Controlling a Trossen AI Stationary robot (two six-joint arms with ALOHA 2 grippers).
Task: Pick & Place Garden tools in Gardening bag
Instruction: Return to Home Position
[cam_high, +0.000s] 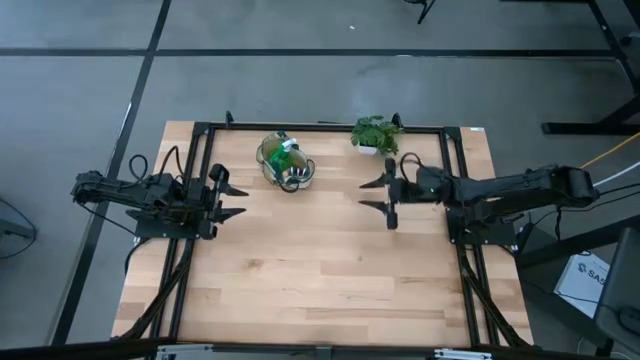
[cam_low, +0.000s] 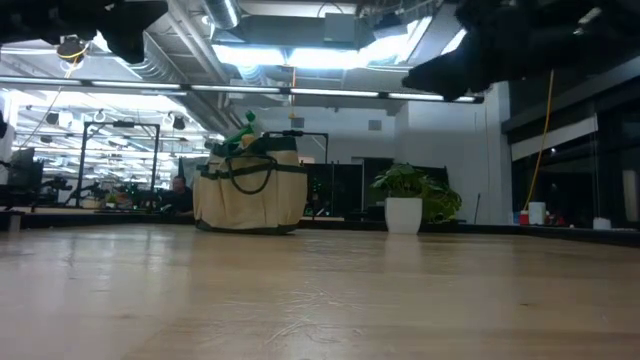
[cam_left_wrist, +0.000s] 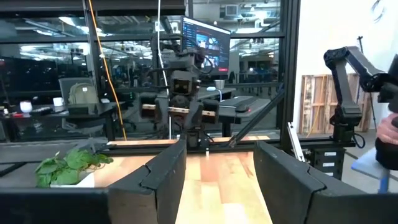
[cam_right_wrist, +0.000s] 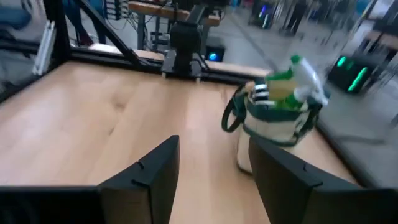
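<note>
Toward the table's (cam_high: 320, 285) far edge, bag (cam_high: 287, 162) stood upright, tan with dark green trim, handles flopped down. Green bottle (cam_right_wrist: 292, 79) stuck out of the bag's top, tilted, white cap showing; also seen as a green tip above the rim in the low view (cam_low: 243, 128). Other contents of the bag were too blurred to tell. No tool lay loose on the wood.

Plant (cam_high: 375, 133) in a white pot (cam_low: 403, 214) stood just right of the bag at the same far edge, apart from it.

Left gripper (cam_high: 244, 201) hung at the left side of the table, raised above the wood, fingers spread wide, holding nothing, pointing toward the middle. Its wrist view showed the wide gap (cam_left_wrist: 219, 149) and the plant off to one side.

Right gripper (cam_high: 364, 195) hung at the right side, facing the left one, well apart from it, fingers also spread wide and empty. Bag stood beyond and to one side of its fingers (cam_right_wrist: 213, 142), not touching.

Both grippers sat nearer the camera than the bag in the low view, and clear of it.
</note>
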